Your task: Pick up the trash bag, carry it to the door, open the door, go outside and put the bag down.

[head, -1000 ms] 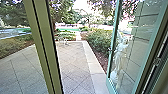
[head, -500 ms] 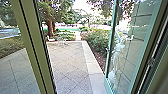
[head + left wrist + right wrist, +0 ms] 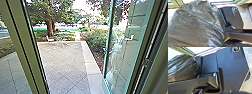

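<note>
Trash bag (image 3: 196,23): one, dark, glossy, creased, with a full, bulging look; location, close by the robot's base plate (image 3: 233,18), at its edge in the left wrist view. Support, whether by grip or by rest on something beneath: impossible to tell.

Left gripper: wide, narrow or clamped on plastic, impossible to tell. Right gripper: likewise impossible to tell.

Door (image 3: 107,62): one leaf, teal frame with glass pane (image 3: 122,50), standing open on the robot's right; handle (image 3: 104,49) on the leaf's free edge. Olive upright (image 3: 23,47) on the robot's left, with a clear gap between upright and leaf.

Beyond the gap: paved yard (image 3: 62,62), pale edging (image 3: 91,66), shrubs (image 3: 96,40) on the far side of the edging, tree (image 3: 50,22) farther off.

Progress, item by item. Picking up of the bag: done, by all appearances, given its place beside the base. Carrying to the door: done, or as good as done, with the doorway directly ahead. Opening of the door: done, to judge by the wide view onto the paving. Going outside: apparently unfinished, with door framing on both sides of the head view. Setting down of the bag outdoors: outstanding. Overall estimate: well past halfway, with only the crossing and the final placement left
</note>
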Robot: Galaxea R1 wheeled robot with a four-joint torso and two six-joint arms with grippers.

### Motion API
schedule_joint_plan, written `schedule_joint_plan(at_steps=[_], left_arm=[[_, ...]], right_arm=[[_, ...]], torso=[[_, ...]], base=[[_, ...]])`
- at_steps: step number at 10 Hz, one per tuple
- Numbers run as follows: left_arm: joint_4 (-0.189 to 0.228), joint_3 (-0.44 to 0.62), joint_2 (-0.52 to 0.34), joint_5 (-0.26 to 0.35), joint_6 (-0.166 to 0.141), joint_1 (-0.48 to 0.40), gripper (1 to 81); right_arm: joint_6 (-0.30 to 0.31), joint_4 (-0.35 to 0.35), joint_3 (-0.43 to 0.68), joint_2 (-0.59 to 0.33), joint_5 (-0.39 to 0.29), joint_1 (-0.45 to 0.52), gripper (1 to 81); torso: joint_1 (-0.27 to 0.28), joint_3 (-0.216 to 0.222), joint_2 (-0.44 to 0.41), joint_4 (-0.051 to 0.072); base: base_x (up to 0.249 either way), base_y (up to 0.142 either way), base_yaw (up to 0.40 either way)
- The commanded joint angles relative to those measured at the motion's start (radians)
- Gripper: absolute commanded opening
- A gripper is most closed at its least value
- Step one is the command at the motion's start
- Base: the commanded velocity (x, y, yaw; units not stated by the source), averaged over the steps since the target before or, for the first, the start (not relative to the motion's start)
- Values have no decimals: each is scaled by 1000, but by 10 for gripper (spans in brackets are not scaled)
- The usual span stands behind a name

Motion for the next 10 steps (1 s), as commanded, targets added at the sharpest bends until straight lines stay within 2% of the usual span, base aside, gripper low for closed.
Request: schedule_joint_plan(at_steps=[1,5,10], left_arm=[[5,4,-3,54,4,-44,10],[5,4,0,54,4,-46,10],[7,3,-8,55,4,-46,10]], right_arm=[[-8,-12,-9,8,-70,28,811],[-8,-14,-26,9,-73,7,811],[-6,-11,-53,8,-59,-28,811]], torso=[[0,0,0,0],[0,0,0,0],[0,0,0,0]], base=[[0,-123,0],[0,-103,0],[0,0,0]])
